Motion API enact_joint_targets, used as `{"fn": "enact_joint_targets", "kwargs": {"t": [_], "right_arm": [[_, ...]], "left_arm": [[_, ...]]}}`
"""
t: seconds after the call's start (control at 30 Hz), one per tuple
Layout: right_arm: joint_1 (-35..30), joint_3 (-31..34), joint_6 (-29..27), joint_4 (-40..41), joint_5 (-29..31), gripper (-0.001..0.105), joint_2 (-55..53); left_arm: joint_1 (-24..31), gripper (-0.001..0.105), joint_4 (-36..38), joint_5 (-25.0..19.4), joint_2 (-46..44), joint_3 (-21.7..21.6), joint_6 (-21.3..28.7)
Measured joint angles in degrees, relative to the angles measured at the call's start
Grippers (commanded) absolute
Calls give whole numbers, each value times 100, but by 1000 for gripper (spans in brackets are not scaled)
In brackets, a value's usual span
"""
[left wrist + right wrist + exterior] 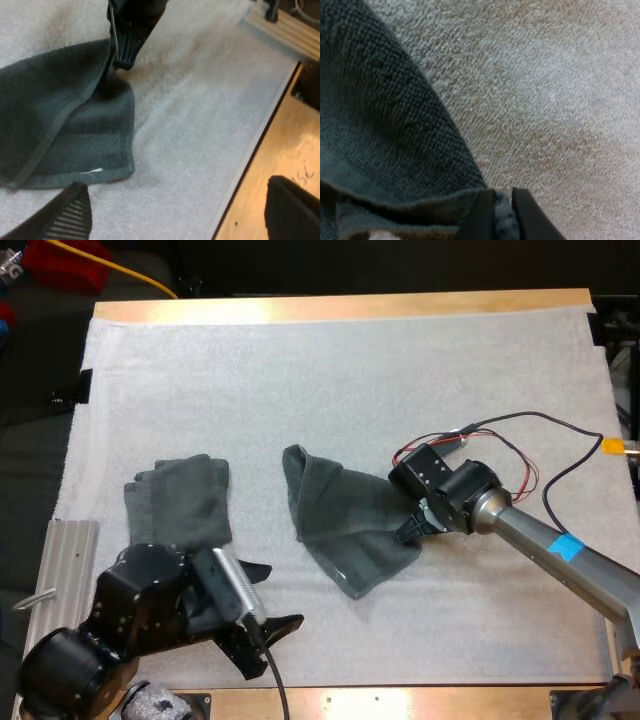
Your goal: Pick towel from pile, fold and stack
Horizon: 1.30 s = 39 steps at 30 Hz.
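Jaws: right gripper (412, 525) pinches the towel (345, 515) by its edge; left gripper (272, 595) gapes, empty. Fold seems half done; stack (180, 500) lies near the left jaws.

Left tool (284, 593) agape, right tool (502, 200) clamped

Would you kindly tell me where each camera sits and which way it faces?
High view: behind both arms, looking forward and down over the mat; shows both arms, the open left pincer, and the right pincer at the middle towel.
Left wrist view: on my left arm, facing the middle towel's corner; its own fingers stand apart.
Right wrist view: on my right arm, close over the middle towel; its own fingers pinch a fold.
Shared: high and left wrist views both show the right pincer at the middle towel's edge.
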Motion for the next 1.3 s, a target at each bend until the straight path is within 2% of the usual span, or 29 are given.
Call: {"fn": "enact_joint_targets", "kwargs": {"t": [0.13, 0.37, 0.53, 0.67, 0.97, 1.3], "right_arm": [[-15, 0, 120, 0, -68, 1, 0], [-347, 0, 378, 6, -894, 1, -55], [-472, 0, 389, 6, -1222, 1, -100], [-518, 0, 389, 6, -1356, 1, -101], [-667, 0, 502, 6, -1914, 1, -101], [-734, 0, 523, 6, -2059, 1, -101]], "left_arm": [[-384, 70, 0, -294, 402, 0, 156], [-1256, 70, -57, -1381, 1387, 59, 542], [-1923, 70, -569, -2071, 1971, 59, 569], [-2221, 70, -892, -2474, 2349, 59, 571], [-2300, 70, -1460, -2598, 3227, 305, 589], [-2300, 70, -2206, -2612, 3783, 375, 589]]}}
